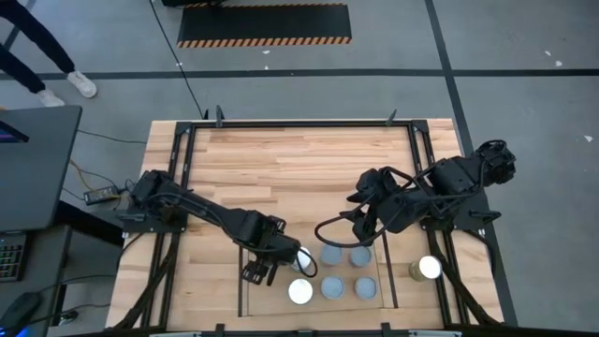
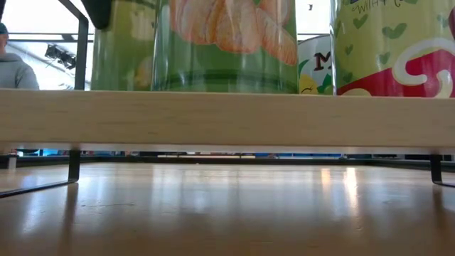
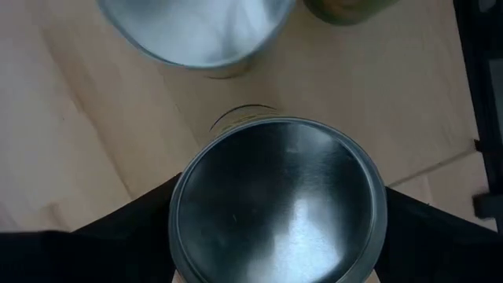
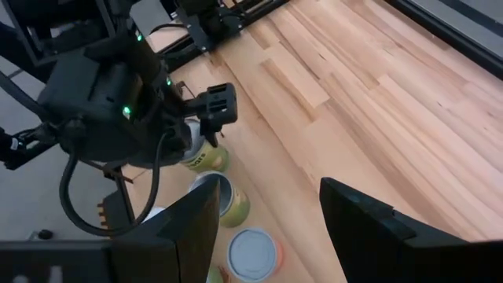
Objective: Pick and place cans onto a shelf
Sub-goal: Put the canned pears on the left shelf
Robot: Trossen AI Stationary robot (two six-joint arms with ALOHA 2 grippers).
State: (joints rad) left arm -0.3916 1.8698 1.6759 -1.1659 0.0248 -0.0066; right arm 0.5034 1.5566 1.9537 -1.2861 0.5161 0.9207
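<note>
My left gripper points down over the left part of the shelf and is shut on a can with a dull grey top. Olive-yellow sides show on that can in the right wrist view. Several other cans stand upright on the shelf, among them a bright-topped one and grey-topped ones. One more can stands on the table right of the shelf. My right gripper hangs open and empty, raised above the table beyond the shelf's far side. My left gripper pinches the can between its two fingers, one on each opposite side of its wall, just under the top rim. The fingers come from above, pointing down. The can is upright; whether its bottom touches the shelf, I cannot tell.
A bright-topped can stands close beyond the held one. A black table-wide frame borders the wooden table. In the low view, printed cans stand on the shelf board. A person's legs show at the far left of the floor.
</note>
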